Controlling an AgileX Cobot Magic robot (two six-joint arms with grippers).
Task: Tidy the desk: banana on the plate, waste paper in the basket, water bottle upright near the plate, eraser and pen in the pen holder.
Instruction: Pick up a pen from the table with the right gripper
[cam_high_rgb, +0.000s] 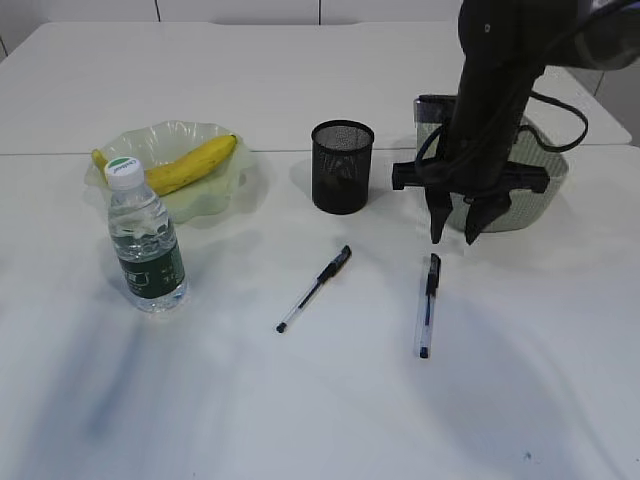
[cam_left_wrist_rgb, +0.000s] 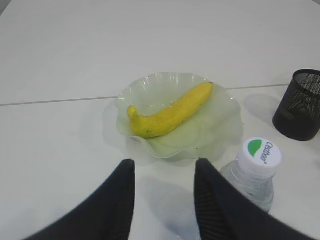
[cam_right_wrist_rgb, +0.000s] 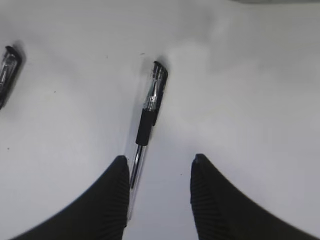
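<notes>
The right gripper (cam_high_rgb: 455, 238) is hanging spread and empty above a clear black-capped pen (cam_high_rgb: 428, 304), with a second pen (cam_high_rgb: 314, 289) lying at its nine o'clock on the white surface (cam_high_rgb: 320, 410). The left gripper (cam_left_wrist_rgb: 164, 192) is hovering spread at six o'clock of the translucent pale green ruffled plate (cam_left_wrist_rgb: 220, 130), which is cradling the curved yellow banana (cam_left_wrist_rgb: 170, 112). The clear white-capped water bottle (cam_high_rgb: 145, 240) is standing upright just beside it, and the black wire-mesh pen holder (cam_high_rgb: 341, 166) is sitting at three o'clock.

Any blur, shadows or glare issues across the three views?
Exterior view: smeared bluish shadows on the table in front; the pens are sharp. Left wrist view: soft shadow beside the pen holder, no glare. Right wrist view: the right hand and pen are slightly soft.
</notes>
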